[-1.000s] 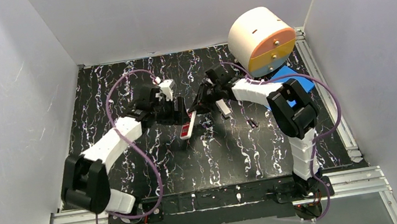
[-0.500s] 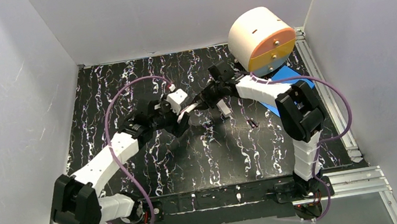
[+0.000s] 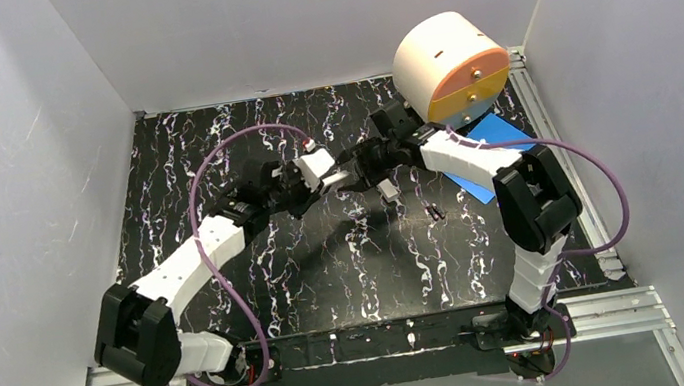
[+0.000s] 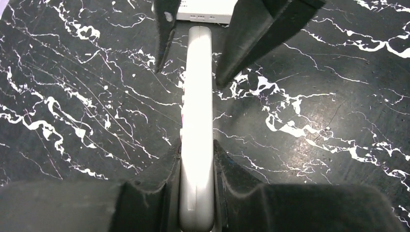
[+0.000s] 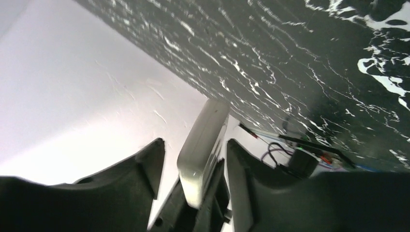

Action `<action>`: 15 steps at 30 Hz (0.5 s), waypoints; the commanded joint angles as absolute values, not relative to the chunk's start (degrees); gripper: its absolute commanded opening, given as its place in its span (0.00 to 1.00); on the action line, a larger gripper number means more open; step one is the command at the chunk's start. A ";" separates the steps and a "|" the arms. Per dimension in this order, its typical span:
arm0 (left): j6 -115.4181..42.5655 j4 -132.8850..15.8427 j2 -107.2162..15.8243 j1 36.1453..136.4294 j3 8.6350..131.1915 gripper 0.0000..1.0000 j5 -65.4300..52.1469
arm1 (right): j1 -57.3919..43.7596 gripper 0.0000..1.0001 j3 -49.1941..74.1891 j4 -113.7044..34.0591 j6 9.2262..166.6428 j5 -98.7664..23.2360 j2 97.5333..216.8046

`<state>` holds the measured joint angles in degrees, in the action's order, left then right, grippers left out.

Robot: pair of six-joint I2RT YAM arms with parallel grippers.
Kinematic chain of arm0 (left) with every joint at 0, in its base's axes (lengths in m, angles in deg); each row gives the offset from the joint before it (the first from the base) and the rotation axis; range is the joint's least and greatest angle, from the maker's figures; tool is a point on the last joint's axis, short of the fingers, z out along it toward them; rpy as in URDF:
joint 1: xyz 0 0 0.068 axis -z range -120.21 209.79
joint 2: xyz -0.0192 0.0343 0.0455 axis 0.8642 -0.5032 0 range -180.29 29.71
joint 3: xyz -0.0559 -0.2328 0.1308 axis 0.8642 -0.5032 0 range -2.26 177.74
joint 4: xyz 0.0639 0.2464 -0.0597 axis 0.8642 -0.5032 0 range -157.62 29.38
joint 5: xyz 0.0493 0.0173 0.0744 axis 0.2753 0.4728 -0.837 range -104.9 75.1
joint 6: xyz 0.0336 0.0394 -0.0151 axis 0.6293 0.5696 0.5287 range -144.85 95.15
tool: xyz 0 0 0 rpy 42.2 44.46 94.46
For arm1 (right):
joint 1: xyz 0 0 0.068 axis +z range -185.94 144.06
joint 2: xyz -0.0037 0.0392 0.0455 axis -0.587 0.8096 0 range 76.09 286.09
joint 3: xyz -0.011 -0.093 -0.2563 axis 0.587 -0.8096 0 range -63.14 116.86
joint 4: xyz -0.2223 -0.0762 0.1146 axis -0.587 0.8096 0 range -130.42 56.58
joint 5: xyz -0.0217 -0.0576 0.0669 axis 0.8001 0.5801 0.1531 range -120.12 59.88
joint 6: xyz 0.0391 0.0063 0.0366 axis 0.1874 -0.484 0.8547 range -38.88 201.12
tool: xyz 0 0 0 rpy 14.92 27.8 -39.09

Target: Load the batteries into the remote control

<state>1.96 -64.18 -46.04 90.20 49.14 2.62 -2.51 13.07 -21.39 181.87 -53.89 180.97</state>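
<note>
I'm clamping my left gripper (image 4: 197,162) on the remote control (image 4: 197,111), a slim plain white bar over the middle of the table (image 3: 174,176). My right gripper (image 5: 194,145) is straddling its 3 o'clock end, jaws apart. Its recess isn't showing anywhere. Only the overhead is catching the batteries (image 3: 435,211), tiny dark specks at 4 o'clock.

Long slim white plastic remote control (image 4: 196,121) is hanging over black marbled table (image 3: 331,285), left gripper (image 4: 196,159) gripping its left end, right gripper (image 5: 193,145) straddling its right end; tiny black batteries (image 3: 435,211) are lying on table, front-right.
</note>
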 commanded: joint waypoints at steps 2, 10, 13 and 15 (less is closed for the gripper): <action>-2.32 -69.60 -48.02 89.93 54.98 0.00 6.84 | -3.76 0.63 10.81 -32.24 176.43 -58.89 176.42; -14.06 -81.07 -52.90 88.38 65.99 0.00 16.09 | -14.12 0.69 1.04 -40.79 159.18 -64.79 164.71; -22.20 -88.06 -57.32 85.93 72.61 0.00 25.34 | -17.49 0.70 -1.82 -46.24 149.32 -64.28 158.43; -27.65 -89.93 -60.14 84.32 75.43 0.00 35.56 | -17.60 0.75 -0.06 -43.38 136.34 -66.50 156.88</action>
